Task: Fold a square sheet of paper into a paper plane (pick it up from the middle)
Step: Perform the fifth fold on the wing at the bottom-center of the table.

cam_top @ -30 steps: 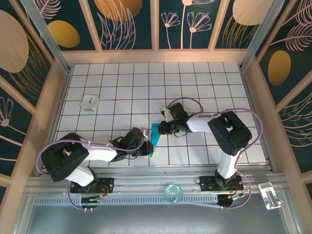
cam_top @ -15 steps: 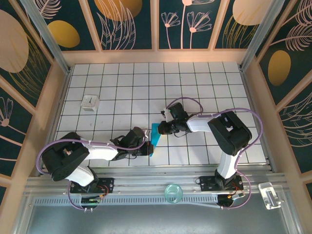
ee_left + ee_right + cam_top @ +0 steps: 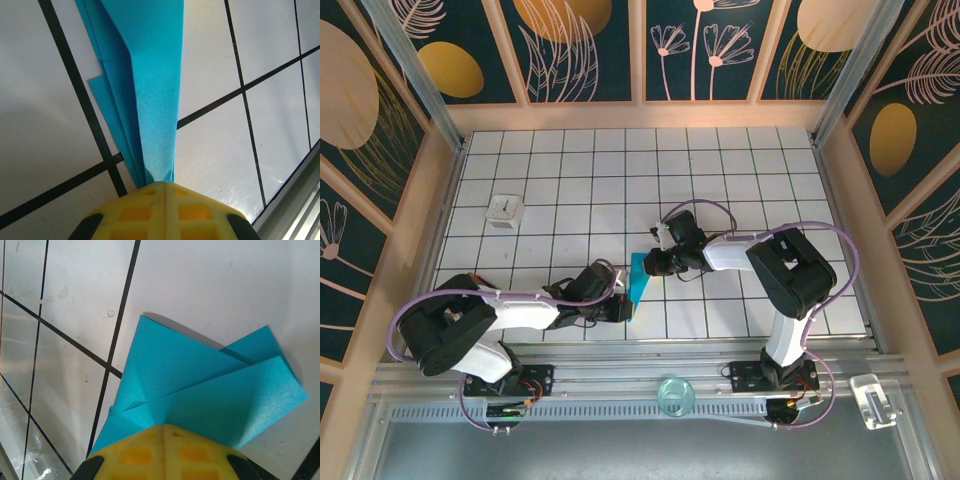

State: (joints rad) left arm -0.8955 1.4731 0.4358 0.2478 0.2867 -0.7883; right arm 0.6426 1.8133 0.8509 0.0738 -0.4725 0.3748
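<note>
The folded teal plane (image 3: 639, 280) sat just in from the middle of the near edge of the table (image 3: 740, 160), its length running from that edge toward the far one. The left gripper (image 3: 163, 190) was clamped on its narrow near tip, yellow pads pressed together with the layers fanning out ahead. The right gripper (image 3: 164, 432) was pinched tight on the wider far end, where overlapping flaps spread from between its pads. A small white cube (image 3: 504, 210) stood well apart, near the table's left edge.
</note>
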